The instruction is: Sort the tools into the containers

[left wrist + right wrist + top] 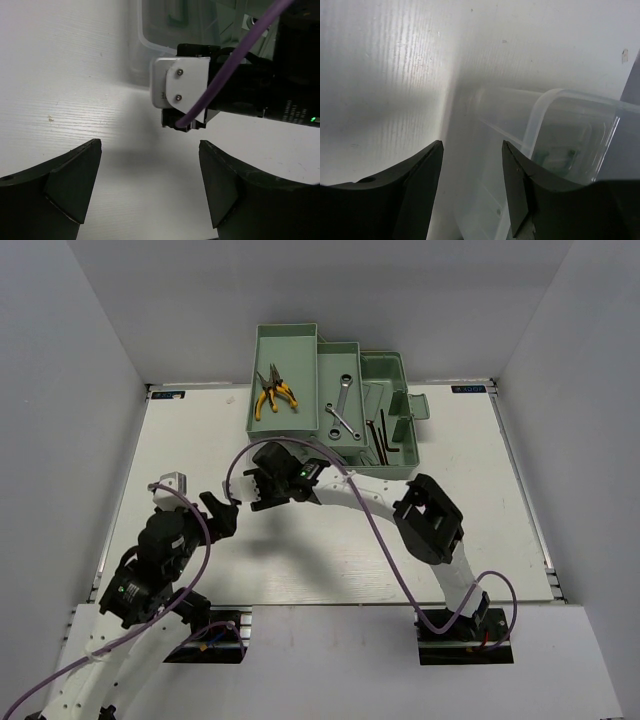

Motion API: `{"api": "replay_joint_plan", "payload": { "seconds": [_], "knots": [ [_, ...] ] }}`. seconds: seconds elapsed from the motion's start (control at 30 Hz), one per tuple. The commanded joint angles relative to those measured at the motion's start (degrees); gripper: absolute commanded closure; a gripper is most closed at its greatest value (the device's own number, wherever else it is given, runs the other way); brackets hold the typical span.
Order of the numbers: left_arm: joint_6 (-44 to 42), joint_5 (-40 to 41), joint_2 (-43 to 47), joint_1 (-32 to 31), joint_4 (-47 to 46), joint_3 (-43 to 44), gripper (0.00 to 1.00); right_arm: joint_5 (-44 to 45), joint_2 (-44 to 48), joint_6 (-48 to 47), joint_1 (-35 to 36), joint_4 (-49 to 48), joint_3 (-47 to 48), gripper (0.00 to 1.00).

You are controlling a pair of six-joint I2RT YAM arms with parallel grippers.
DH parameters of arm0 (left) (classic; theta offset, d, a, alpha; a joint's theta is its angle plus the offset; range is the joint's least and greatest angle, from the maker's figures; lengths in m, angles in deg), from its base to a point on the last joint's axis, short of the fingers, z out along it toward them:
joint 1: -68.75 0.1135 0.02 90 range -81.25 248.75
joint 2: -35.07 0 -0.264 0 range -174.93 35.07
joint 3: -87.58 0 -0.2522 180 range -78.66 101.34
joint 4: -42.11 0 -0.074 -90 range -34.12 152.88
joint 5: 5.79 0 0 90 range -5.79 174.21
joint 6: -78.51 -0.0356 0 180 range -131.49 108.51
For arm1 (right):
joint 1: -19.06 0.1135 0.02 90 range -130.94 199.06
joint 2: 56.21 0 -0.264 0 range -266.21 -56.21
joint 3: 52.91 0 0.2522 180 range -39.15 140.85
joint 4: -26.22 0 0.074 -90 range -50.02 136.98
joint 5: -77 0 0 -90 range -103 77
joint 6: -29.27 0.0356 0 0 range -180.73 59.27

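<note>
- Left gripper [150, 150] hovers wide open and empty over the white table [50, 75].
- Right gripper [472, 147] stands parted above the rim of the clear lid [570, 130], with nothing clamped.
- In the mint toolbox [400, 466], yellow-handled pliers [273, 392] lie in the left tray [290, 345], noses pointing away from the arms.
- A silver wrench [340, 406] lies in the middle tray [338, 358].
- Dark hex keys [385, 438] lie lengthwise in the right compartment [385, 375].

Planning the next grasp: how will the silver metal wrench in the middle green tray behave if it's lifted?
The silver metal wrench looks rigid and is probably heavy for its size. It lies flat, so rolling seems unlikely. Its shiny, narrow shaft might slip or pivot when pinched.
</note>
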Motion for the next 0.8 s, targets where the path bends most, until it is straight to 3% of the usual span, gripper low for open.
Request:
{"api": "replay_joint_plan", "payload": {
  "seconds": [0.0,0.4,0.53,0.77],
  "knots": [
    [-0.5,0.8,1.3,-0.3,-0.2,0.2,0.11,3.7,0.7,2.8,0.4,-5.4,1.3,0.45],
    [-0.5,0.3,2.4,-0.3,-0.2,-0.3,0.11,-2.0,5.7,7.2,0.7,4.6,6.6,0.49],
    [-0.5,0.3,2.4,-0.3,-0.2,-0.3,0.11,4.5,4.6,4.3,0.5,0.2,4.1,0.49],
    [-0.5,0.3,2.4,-0.3,-0.2,-0.3,0.11,6.2,-1.3,1.5,-0.6,-5.0,5.3,0.46]
  ]
}}
